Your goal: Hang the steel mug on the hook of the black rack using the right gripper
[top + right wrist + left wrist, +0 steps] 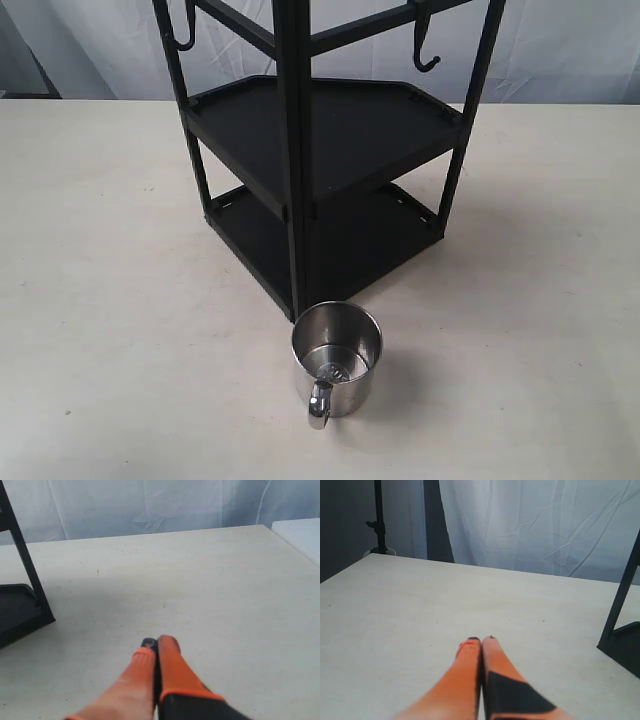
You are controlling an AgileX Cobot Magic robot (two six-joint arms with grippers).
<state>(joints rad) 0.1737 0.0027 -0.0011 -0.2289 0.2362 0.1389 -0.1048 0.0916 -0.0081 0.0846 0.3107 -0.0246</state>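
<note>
Steel mug (337, 352), shiny, upright on pale tabletop (100, 300) before tall black rack (300, 160), handle outward for pickup. Right end effector (156, 642) pressed closed, empty; left end effector (481, 641) likewise.

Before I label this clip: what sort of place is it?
Probably a staged test bench, not a kitchen: a bare table, a white cloth backdrop, and only a rack and mug.

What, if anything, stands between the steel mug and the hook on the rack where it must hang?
Nothing visible blocks the way. The steel mug stands upright on the table just in front of the black rack. The hook hangs bare from the upper crossbar, above the top shelf, with open space around it.
</note>
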